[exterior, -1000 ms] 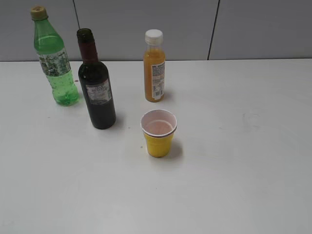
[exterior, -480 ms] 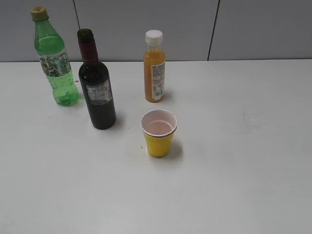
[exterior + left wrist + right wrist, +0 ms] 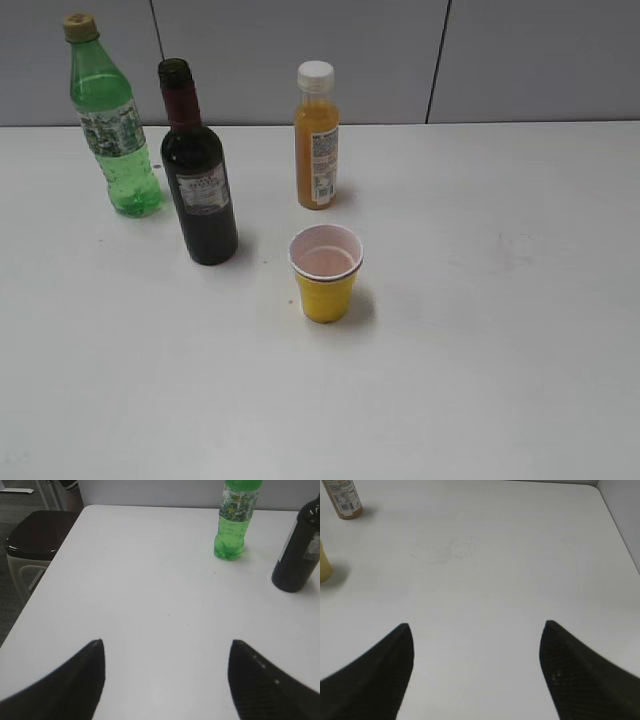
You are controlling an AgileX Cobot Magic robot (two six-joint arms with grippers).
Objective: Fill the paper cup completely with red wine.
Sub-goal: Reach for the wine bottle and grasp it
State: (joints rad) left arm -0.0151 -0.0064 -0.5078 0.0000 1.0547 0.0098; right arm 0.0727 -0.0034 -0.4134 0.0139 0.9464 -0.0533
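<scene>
Three bottles (image 3: pixel 198 170), one paper cup (image 3: pixel 325 272) — left end effector (image 3: pixel 165 672) and right end effector (image 3: pixel 476 665) both spread.

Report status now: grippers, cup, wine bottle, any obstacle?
Left gripper open, right gripper open, both empty. Paper cup upright, no wine inside. Wine bottle uncapped, left of cup. Nothing between them.

No wording can be read anywhere. The wine bottle (image 3: pixel 198 170) carries a grey label (image 3: pixel 201 190) with print too small to make out; the orange juice bottle (image 3: pixel 316 140) and the green bottle (image 3: pixel 112 120) also bear printed labels, perhaps with ingredient text, but illegible at this sharpness.
</scene>
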